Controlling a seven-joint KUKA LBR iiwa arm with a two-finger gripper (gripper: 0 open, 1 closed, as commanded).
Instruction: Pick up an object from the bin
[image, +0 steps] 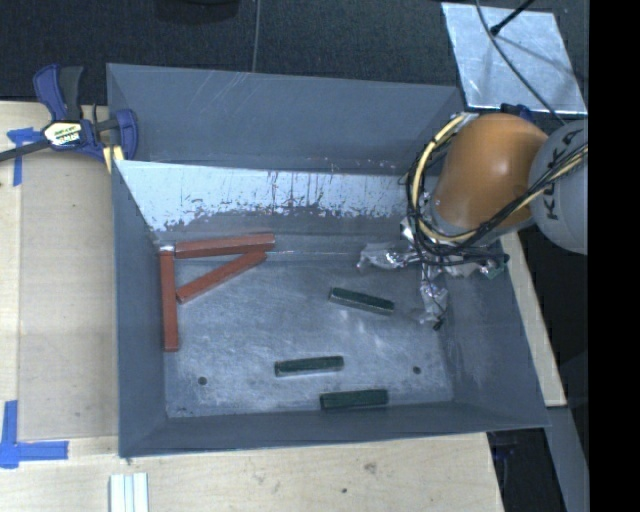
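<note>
My tool (432, 303) low in bin (138, 330), just right of nearest dark green bar (362, 300). Apart or together: cannot tell. Nothing seen in it. Step, I judge: approach. Next: centre over bar, descend, clamp.

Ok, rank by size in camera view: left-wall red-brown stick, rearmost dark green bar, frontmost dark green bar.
1. Red-brown wooden stick by left wall.
2. Rearmost dark green bar and frontmost dark green bar: look alike, unranked.

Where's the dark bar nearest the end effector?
In the camera view, the dark bar lies on the bin floor, right of centre, just left of the end effector.
</note>
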